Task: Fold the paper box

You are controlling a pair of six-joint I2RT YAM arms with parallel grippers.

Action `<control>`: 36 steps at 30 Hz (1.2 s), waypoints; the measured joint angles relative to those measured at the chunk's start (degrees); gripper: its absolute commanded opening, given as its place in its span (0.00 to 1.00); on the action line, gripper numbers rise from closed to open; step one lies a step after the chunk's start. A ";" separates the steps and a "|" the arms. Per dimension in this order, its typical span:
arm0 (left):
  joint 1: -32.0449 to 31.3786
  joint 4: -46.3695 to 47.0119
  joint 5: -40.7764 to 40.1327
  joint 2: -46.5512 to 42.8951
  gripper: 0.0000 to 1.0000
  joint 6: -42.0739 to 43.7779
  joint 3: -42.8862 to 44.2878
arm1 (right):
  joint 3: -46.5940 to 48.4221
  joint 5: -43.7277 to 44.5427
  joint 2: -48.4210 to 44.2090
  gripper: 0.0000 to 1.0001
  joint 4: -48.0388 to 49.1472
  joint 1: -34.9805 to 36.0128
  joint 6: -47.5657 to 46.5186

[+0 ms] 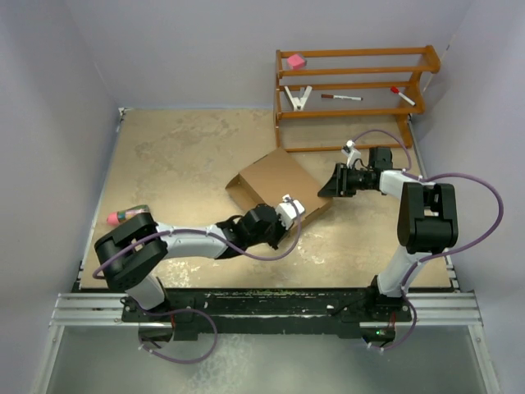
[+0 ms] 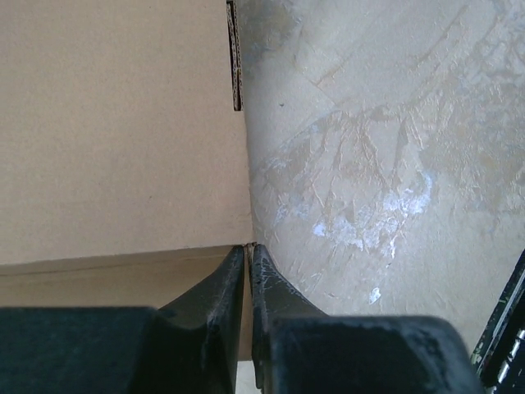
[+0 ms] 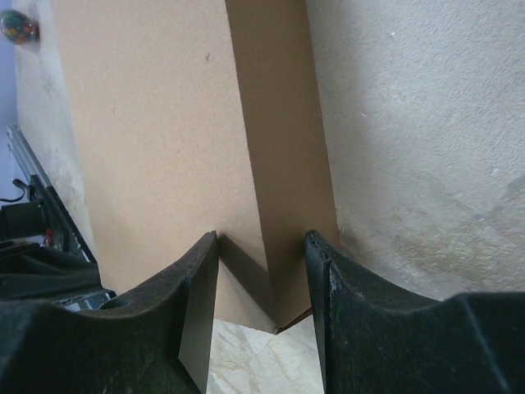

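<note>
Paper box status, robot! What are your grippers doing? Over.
Left gripper shut at near edge of paper box. Right gripper jaws apart around its right corner, grip unclear. Nothing else on it.

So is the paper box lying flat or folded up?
Folded up, at least partly: the paper box has a side wall bent down from its top panel.

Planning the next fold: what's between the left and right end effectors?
A corner stretch of the paper box, seen in the top view; the left end effector is shut, the right end effector straddles its corner.
</note>
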 measured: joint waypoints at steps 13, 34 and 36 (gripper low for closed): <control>0.44 -15.82 -0.02 -2.14 0.47 -2.71 7.74 | 0.11 0.26 0.00 0.46 -0.02 -0.24 -0.24; 13.90 -0.90 4.92 -25.88 0.62 -39.76 -19.56 | 0.11 0.24 0.00 0.46 -0.02 -0.24 -0.46; 13.81 -0.90 6.40 -25.44 0.46 -42.99 -20.68 | 0.11 0.24 0.00 0.46 -0.02 -0.24 -0.46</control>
